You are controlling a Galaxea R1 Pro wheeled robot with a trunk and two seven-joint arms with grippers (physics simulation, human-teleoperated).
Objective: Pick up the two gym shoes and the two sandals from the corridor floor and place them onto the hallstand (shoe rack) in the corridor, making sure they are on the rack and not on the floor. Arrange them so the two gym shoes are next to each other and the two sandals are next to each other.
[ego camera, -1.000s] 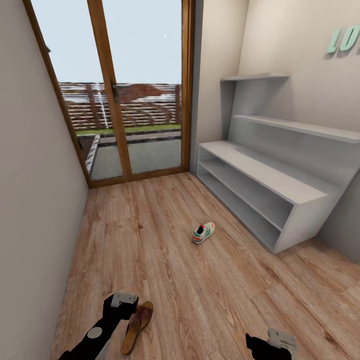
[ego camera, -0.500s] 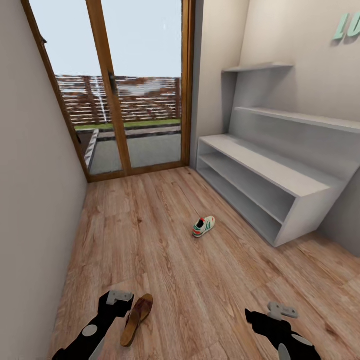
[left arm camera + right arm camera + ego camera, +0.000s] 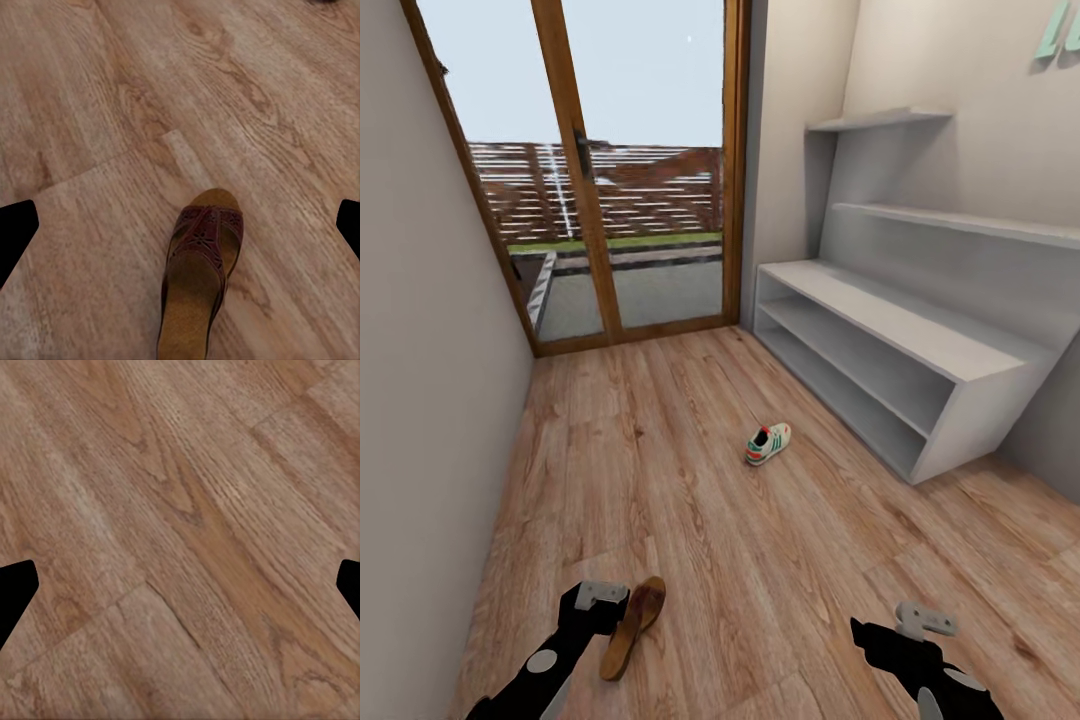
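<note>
Red-strapped sandal (image 3: pixel 196 277) on grainy floor (image 3: pixel 112 112)

Readable text: one item, partial. Pale green raised lettering (image 3: pixel 1060 30) mounted on the beige wall (image 3: pixel 960 60), above the upper shelves of the grey shoe rack (image 3: pixel 920 345), at the head view's top right corner. Only the first character, apparently an "L", and a sliver of the next fall within the picture; the word cannot be read. No other labels, brands, numbers or signs are legible.
</note>
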